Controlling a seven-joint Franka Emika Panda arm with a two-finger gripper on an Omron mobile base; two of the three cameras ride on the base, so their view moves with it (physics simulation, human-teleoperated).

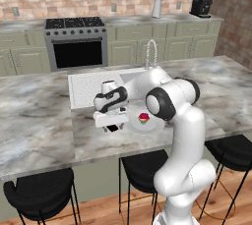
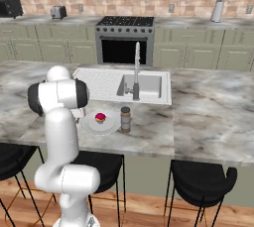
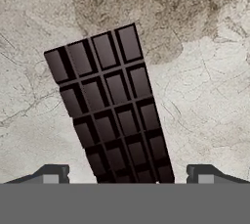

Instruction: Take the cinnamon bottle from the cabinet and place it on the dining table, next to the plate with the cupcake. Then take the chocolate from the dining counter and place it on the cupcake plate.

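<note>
The chocolate lies flat on the marble desk, a dark bar of small squares, and in the hand view it sits squarely between the two finger tips, which stand wide apart on either side of it without touching it. So the jaws are spread and hold nothing. In the left base view the bar shows as a dark patch just under the gripper, near the front edge of the desk and just beside the plate's left rim.

As for progress, the first half looks done: the cinnamon bottle stands upright on the desk just beside the plate, on its right side, level with it. The second half is under way but not finished; the chocolate is not yet on the plate, and I judge the step in hand to be the descent and closing on the bar. Lifting it, carrying it the short way over the rim and setting it down are left.

The plate holds the cupcake, pink-topped, at its middle, and nothing else. The sink basin behind it looks empty.
</note>
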